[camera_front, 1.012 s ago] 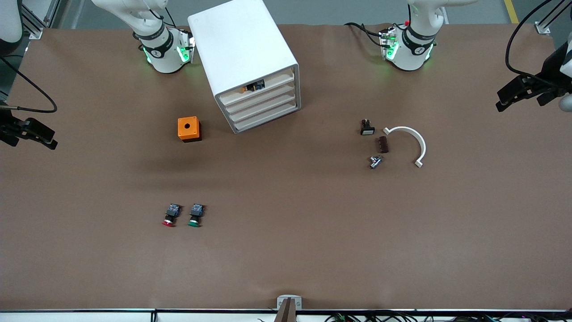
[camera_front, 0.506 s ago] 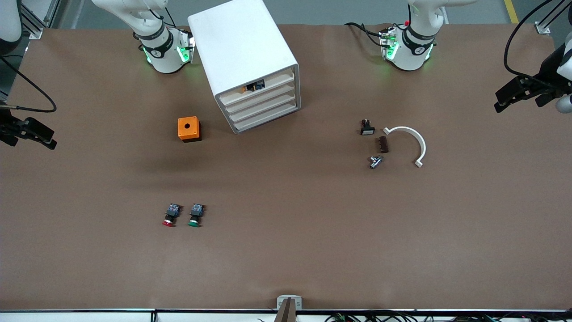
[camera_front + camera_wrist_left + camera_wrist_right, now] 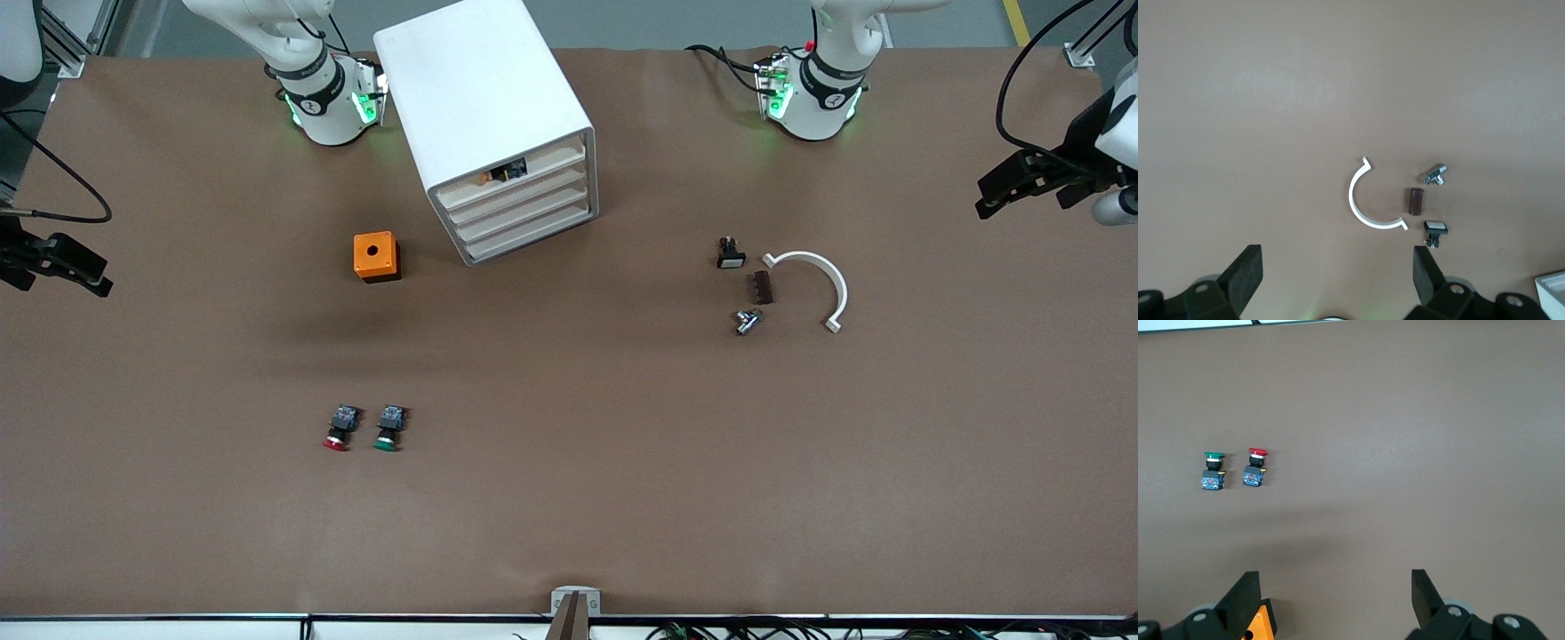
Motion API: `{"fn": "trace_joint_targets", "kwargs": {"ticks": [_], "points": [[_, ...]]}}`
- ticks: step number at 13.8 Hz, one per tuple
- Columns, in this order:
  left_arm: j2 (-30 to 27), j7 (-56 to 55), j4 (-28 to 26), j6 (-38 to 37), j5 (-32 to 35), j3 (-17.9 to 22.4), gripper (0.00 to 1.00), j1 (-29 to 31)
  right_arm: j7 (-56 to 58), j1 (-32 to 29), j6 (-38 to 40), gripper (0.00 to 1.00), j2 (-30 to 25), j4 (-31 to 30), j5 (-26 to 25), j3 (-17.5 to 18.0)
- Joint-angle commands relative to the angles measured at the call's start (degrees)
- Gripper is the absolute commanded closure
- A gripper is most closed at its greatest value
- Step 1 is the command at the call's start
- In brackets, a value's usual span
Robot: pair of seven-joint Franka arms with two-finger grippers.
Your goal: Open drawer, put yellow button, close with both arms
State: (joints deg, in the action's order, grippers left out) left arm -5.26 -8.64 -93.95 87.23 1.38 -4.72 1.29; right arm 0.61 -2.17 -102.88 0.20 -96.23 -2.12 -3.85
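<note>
The small yellow-capped button (image 3: 492, 177) lay in the white cabinet's top drawer (image 3: 516, 172); both hands, left hand (image 3: 1022, 184) and right hand (image 3: 58, 264), were spread and had withdrawn to the table ends.

High front camera, two downward wrist cameras

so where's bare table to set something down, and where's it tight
Widest bare patch: the middle, between the green button and the metal bolt, in front of the cabinet. Also the strip along the table edge nearest the front camera. Crowded: around the white half-ring, brown block and black switch.
</note>
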Motion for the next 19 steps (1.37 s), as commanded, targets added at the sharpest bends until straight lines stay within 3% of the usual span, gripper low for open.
{"fn": "trace_joint_targets", "kwargs": {"ticks": [1,8,19], "points": [[-2.21,1.35,-2.2,-0.83,-0.68,-1.7,0.01,0.55,0.71,0.06,0.13,0.0,-0.99,-0.19,0.18,-0.1],[1.03,1.26,2.45,-0.83,-0.5,-1.61,0.01,0.91,0.79,0.06,0.13,0.0,-0.99,-0.19,0.18,-0.1],[1.74,1.43,2.81,-2.15,0.2,-1.79,0.01,0.38,0.79,0.24,0.22,0.0,-0.99,-0.19,0.18,-0.19]]}}
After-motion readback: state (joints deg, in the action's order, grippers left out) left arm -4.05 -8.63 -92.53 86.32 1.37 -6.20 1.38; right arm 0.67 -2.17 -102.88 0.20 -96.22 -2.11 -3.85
